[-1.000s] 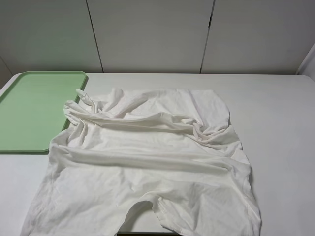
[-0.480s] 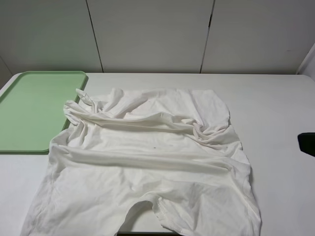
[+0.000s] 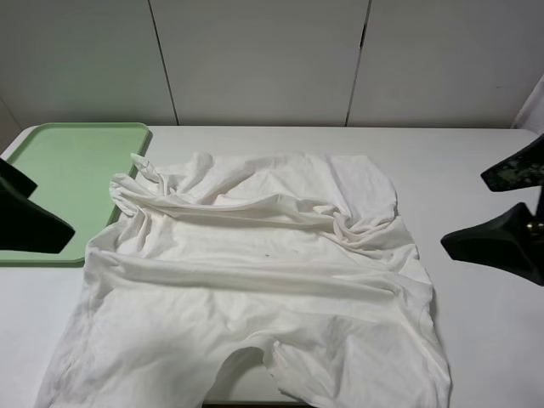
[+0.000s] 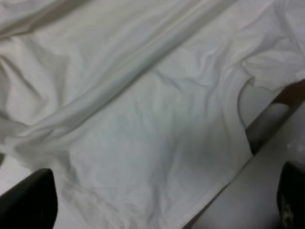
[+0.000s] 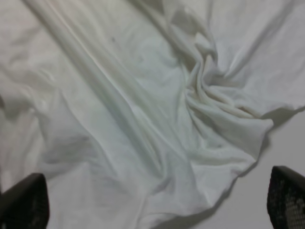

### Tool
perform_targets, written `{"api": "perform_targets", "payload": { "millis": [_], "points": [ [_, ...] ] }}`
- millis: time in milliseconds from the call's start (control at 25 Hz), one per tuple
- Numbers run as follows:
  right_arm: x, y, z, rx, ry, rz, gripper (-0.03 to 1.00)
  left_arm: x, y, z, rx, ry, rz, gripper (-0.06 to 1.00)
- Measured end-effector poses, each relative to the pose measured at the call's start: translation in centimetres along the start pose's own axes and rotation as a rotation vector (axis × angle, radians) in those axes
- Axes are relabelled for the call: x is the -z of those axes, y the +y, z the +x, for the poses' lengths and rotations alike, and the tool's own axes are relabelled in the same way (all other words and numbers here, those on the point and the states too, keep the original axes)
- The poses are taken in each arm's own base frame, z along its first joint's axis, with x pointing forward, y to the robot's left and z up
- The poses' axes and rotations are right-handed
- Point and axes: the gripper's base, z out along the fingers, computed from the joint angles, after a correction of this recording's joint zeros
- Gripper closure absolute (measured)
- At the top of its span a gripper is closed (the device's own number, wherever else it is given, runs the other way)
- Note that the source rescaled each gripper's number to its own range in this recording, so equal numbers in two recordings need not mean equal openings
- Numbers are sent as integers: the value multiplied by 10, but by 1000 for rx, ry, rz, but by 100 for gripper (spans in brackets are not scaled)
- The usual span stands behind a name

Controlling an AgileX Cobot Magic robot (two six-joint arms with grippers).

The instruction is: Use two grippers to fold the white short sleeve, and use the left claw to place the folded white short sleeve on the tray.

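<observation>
The white short sleeve lies spread and wrinkled over the middle of the white table, its neck opening toward the front edge. One bunched corner touches the pale green tray at the back left. My left gripper comes in from the left edge, above the tray's near end, open and holding nothing. My right gripper hangs open just right of the shirt. In the left wrist view the shirt fills the space below the open gripper. The right wrist view shows twisted folds of the shirt beneath the open gripper.
White wall panels stand behind the table. Bare tabletop shows to the right of the shirt and behind it. The table's front edge runs close to the shirt's neck opening.
Both grippers have come into the exterior high view, first the right one from the right edge, then the left one from the left edge. The shirt has not moved.
</observation>
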Motion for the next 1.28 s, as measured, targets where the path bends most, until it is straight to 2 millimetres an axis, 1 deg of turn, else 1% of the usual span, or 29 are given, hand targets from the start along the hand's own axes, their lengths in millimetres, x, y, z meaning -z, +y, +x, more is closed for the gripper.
{"api": "perform_targets", "payload": {
  "millis": [40, 80, 120, 160, 200, 240, 360, 400, 560, 600, 720, 880, 1160, 1280],
  "points": [
    [-6, -3, -1, 12, 17, -4, -3, -5, 2, -2, -5, 14, 17, 3],
    [-14, -6, -2, 25, 41, -10, -3, -24, 9, -11, -10, 67, 85, 3],
    [-24, -10, -3, 37, 69, -15, -3, -24, 9, -11, -10, 67, 85, 3],
    [-34, -13, -4, 49, 100, -26, -3, -29, 11, -13, -7, 82, 95, 3],
    [-41, -14, -4, 55, 121, -34, -3, -34, 14, -14, -1, 96, 104, 3],
    [-47, -16, -3, 61, 143, -43, -3, -34, 14, -14, -1, 96, 104, 3],
    [-65, -20, -2, 72, 196, -65, -3, -42, 18, -17, 8, 116, 111, 3],
    [-74, -22, -1, 72, 221, -75, -3, -49, 21, -18, 13, 132, 115, 3],
    [-98, -28, 5, 44, 293, -114, -3, -54, 24, -20, 18, 139, 116, 4],
    [-108, -30, 9, 30, 330, -139, -3, -54, 24, -20, 18, 139, 117, 4],
    [-117, -31, 13, 15, 365, -163, -3, -54, 24, -19, 15, 146, 123, 4],
    [-123, -33, 15, 8, 374, -163, -3, -54, 24, -19, 0, 146, 125, 4],
    [-133, -36, 17, -7, 383, -159, -3, -56, 27, -25, -64, 87, 93, 5],
    [-139, -36, 20, -16, 405, -174, -3, -60, 28, -28, -80, 72, 116, 5]
  ]
}}
